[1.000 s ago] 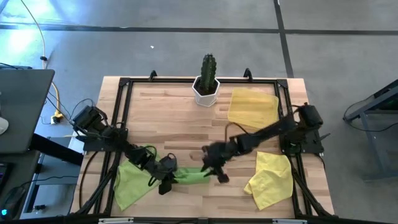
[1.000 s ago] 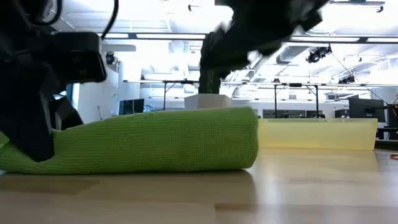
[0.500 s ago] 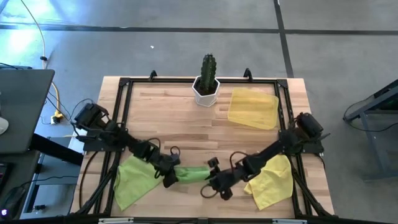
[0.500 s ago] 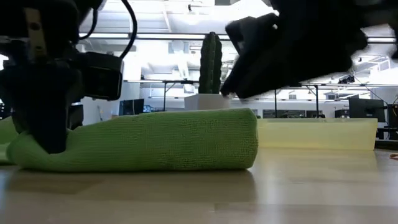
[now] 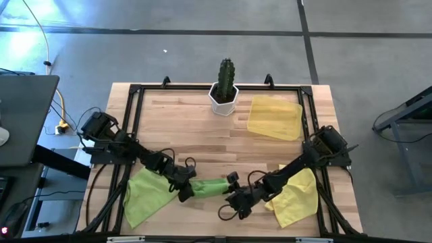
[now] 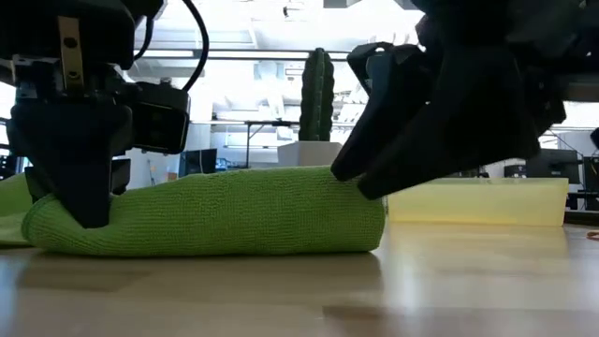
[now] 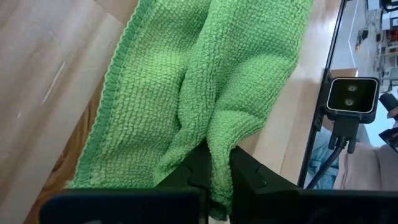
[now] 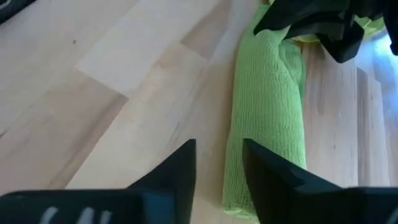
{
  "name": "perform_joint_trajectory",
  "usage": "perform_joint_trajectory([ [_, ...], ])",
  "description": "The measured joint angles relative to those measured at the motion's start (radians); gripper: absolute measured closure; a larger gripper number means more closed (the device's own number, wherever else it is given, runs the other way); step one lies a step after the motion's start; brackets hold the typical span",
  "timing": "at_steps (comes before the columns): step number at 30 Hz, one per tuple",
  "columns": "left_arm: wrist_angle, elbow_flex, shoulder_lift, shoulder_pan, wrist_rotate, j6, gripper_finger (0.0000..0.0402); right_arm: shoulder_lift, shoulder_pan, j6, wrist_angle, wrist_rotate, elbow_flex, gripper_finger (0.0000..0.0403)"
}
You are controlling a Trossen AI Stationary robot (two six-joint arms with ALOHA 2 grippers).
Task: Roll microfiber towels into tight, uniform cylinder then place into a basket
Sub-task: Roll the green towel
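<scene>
While the rolled green towel (image 5: 208, 187) lies on the counter (image 5: 196, 128) well in front of the cactus pot (image 5: 223, 100), both tools sit at its two ends. The left tool (image 5: 183, 193) has its fingers (image 7: 202, 171) pressed together on the end of the roll that points away from the basket (image 5: 275, 117), pinching a fold of the green cloth. The right tool (image 5: 233, 202) is at the other end, the one nearer the basket; its fingers (image 8: 180, 168) stand apart, with the roll's end lying just between and ahead of them. From the low camera its dark body comes down onto the top of that end, though I cannot tell whether it presses the cloth or only grazes it.

The rest of the green towel (image 5: 142, 196) lies spread flat beyond the left tool, partly covered by that arm. The yellow towel (image 5: 291, 196) lies crumpled on the side of the roll toward the basket, its inner edge hidden under the right arm. In the low view the basket shows only as a pale band behind the roll, and the cactus stands clear between the tools.

Bare wood lies open between the roll and the cactus pot, and the black frame (image 5: 133, 101) edges the counter all round.
</scene>
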Motion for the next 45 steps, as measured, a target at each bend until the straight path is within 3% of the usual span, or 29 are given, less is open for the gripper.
perform_joint_trajectory([
  [6,0.001,0.0,0.0,0.001,-0.005,-0.023,0.0386,0.0,-0.001,-0.055,-0.017,0.011,0.0,0.0195],
  [9,0.001,0.0,0.0,0.001,-0.008,-0.027,0.0383,0.0,-0.001,-0.072,-0.048,0.028,0.0,0.0175],
  [14,-0.002,0.002,0.0,0.002,-0.013,-0.048,0.0381,0.0,-0.008,-0.073,-0.106,0.07,0.0,0.0171],
  [27,-0.005,0.004,0.0,0.04,0.001,-0.076,0.0382,-0.02,-0.006,-0.124,-0.066,0.135,0.0,0.0171],
  [45,0.007,0.004,0.001,0.043,-0.002,-0.079,0.0381,0.076,-0.094,0.023,-0.056,0.044,0.003,0.0177],
])
